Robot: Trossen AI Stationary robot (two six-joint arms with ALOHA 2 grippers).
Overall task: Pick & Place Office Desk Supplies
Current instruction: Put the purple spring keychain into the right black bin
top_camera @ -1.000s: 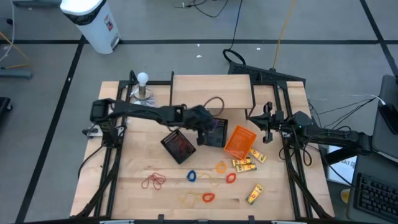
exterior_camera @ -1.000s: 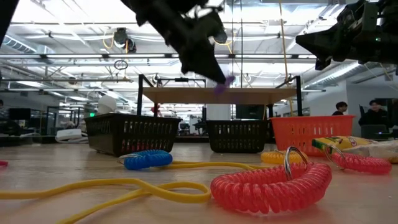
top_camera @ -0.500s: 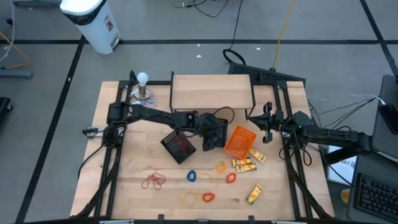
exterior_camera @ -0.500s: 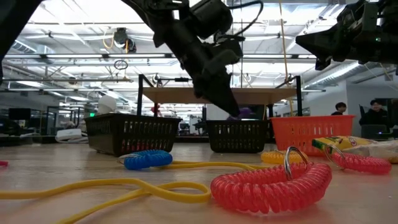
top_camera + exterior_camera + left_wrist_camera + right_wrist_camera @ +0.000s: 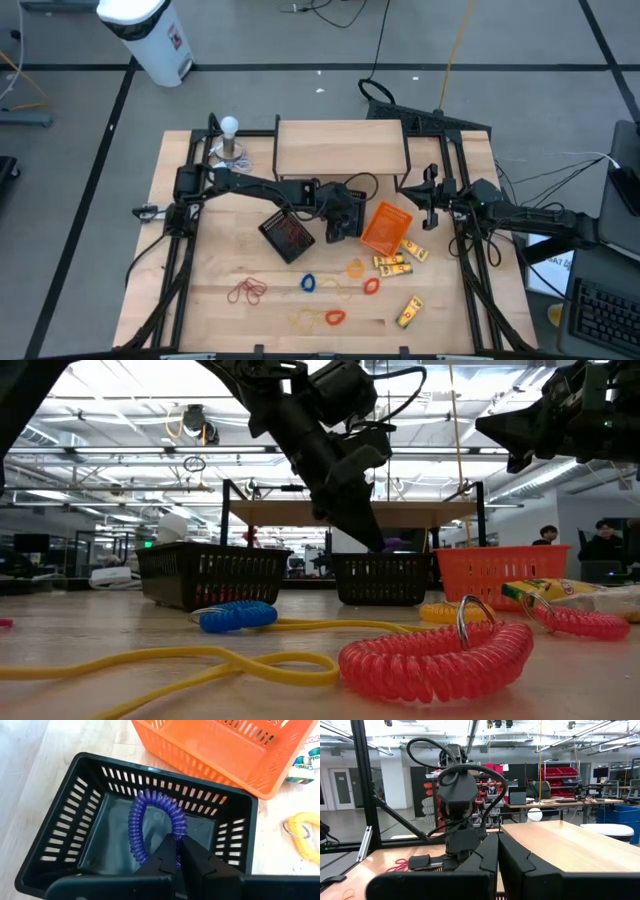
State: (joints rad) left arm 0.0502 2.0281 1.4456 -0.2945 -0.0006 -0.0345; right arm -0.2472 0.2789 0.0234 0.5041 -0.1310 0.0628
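Overhead view: left gripper (image 5: 343, 222) sits over the black slotted plastic basket (image 5: 346, 203), beside the orange slotted plastic basket (image 5: 385, 228); right gripper (image 5: 432, 204) waits near the table's right edge, fingers pressed together and empty.

Low view: left gripper (image 5: 372, 538) reaches the black basket's rim.

Left wrist view: the fingers are clamped together on the purple coiled loop (image 5: 150, 822), which hangs inside the black basket (image 5: 60, 845).
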